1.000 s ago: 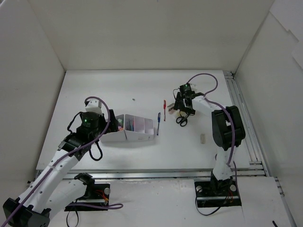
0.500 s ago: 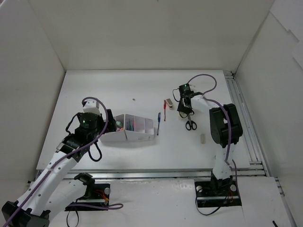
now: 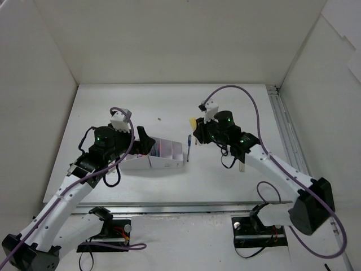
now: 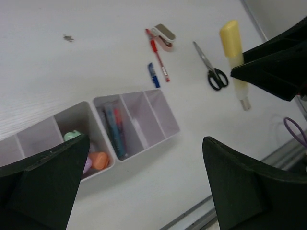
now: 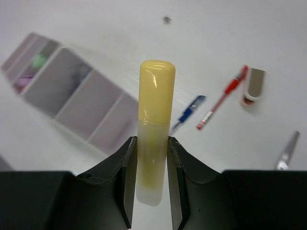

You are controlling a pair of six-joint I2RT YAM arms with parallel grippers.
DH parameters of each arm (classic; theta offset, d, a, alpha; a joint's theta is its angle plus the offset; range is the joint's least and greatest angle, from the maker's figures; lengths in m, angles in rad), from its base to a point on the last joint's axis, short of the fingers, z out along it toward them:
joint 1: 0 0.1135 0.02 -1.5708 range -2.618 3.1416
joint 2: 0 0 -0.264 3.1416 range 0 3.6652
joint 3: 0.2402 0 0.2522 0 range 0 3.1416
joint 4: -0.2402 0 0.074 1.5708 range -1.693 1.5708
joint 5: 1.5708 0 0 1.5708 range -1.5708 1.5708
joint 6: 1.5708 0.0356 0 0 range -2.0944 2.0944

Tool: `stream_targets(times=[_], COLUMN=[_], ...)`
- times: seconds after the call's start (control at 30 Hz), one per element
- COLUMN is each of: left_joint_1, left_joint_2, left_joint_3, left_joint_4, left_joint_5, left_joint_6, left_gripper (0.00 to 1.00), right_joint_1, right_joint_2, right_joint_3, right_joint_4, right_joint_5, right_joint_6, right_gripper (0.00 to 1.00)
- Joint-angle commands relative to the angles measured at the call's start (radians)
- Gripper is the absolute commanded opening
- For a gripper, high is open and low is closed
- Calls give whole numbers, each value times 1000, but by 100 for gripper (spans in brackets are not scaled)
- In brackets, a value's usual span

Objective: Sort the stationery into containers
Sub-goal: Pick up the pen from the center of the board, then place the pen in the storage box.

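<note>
Your right gripper [image 5: 151, 146] clamps the pale, translucent lower barrel of a round yellow-capped marker [image 5: 156, 91], which juts past its black fingertips, clear of the table. Beyond those fingertips lie the white thin-walled organizer [image 5: 79, 103] of rectangular compartments, a slim blue pen [image 5: 189, 112] just beside its end, and a red pen [image 5: 223, 98]. Your left gripper [image 4: 144, 191] is spread wide and holds nothing, over that organizer.

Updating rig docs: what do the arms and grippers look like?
Both the left arm and right arm: white links, black joint housings, external purple cables, a green LED near each wrist. The left gripper and right gripper are black, with two wedge-shaped fingers.
</note>
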Motion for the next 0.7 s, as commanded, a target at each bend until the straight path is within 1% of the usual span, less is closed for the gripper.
stream_targets(times=[0.0,0.03,0.1,0.17,0.3,0.37,0.43,0.53,0.6,0.63,0.67], left_joint_1=[-22,-34,-44,-54,-88,-99,-99,-99,-99,-99,-99], left_joint_2=[9,15,34,49,66,86,98,110,109,107,109], left_joint_3=[11,6,5,-3,-44,-70,-79,-107,-136,-142,-147], left_joint_4=[180,225,254,274,384,403,408,438,492,507,520], left_joint_5=[225,254,280,297,331,330,319,334,347,359,363], left_joint_6=[29,20,5,-13,-41,-44,-56,-79,-102,-110,-122], left_gripper=[100,99,99,99,99,99,97,89,74,57,47], right_joint_1=[51,88,149,188,257,267,283,297,307,310,313], right_joint_2=[-81,-92,-104,-104,-92,-90,-87,-98,-96,-90,-77], right_joint_3=[-80,-103,-115,-114,-101,-114,-131,-161,-164,-161,-154], right_joint_4=[132,168,192,223,268,343,405,471,501,499,498], right_joint_5=[-265,-300,-357,-341,-319,-295,-279,-247,-239,-239,-236], right_joint_6=[-60,-60,-60,-52,-42,-8,26,40,54,54,51], right_gripper=[0,0,0,0,0,0,0,0,0,0,0])
